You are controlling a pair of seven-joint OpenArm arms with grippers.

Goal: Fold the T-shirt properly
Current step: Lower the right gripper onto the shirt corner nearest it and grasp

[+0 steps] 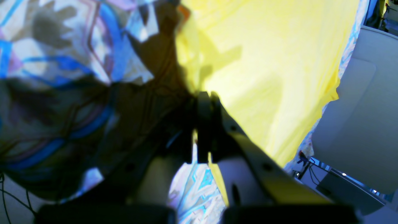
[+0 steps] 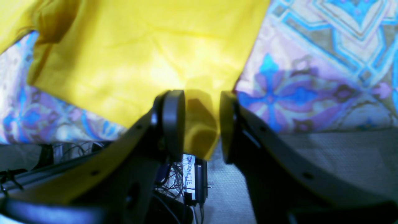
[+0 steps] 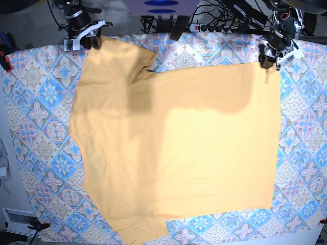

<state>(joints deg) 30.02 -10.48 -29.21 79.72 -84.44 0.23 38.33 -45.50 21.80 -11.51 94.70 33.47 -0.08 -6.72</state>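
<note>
We have the T-shirt spread almost flat on the tablecloth, plain side up, no lettering visible. We judge the step as spreading, with no fold made yet. The left gripper has its fingers pressed together on a far corner edge of the shirt. The right gripper has fingers narrowly apart with a shirt corner hanging between them; whether they actually clamp it, we cannot tell. Next move probably calls for a firm hold at both far corners, then drawing that edge across the shirt. Cables and a power strip sit just beyond the far table edge, near both grippers; one sleeve lies bunched at the near edge
</note>
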